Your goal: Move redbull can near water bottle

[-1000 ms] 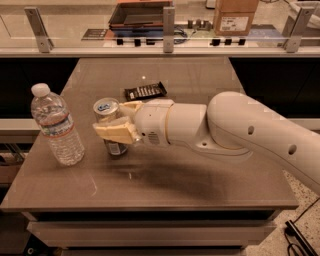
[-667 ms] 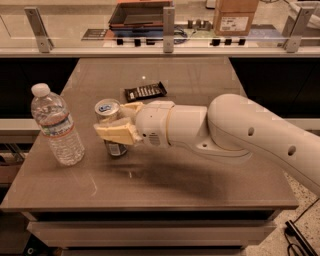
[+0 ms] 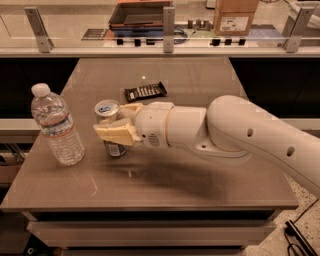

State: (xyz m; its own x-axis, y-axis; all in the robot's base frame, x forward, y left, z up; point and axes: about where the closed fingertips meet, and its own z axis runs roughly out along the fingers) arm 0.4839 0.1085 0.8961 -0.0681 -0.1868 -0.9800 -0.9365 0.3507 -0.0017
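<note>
The redbull can (image 3: 108, 114), slim and silver with a blue-tinted top, stands upright on the brown table (image 3: 200, 80) at left of centre. My gripper (image 3: 120, 123) reaches in from the right and its cream fingers (image 3: 114, 134) sit on either side of the can, opening to let it go. The can's base looks to be on or just above the tabletop. The water bottle (image 3: 56, 126), clear with a white cap and a red-edged label, stands upright just left of the can, a short gap between them.
A flat dark snack bar wrapper (image 3: 145, 91) lies behind the can. My white arm (image 3: 250, 135) crosses the right half of the table. A rail with posts, a dark tray (image 3: 140, 12) and a cardboard box (image 3: 235, 15) stand behind.
</note>
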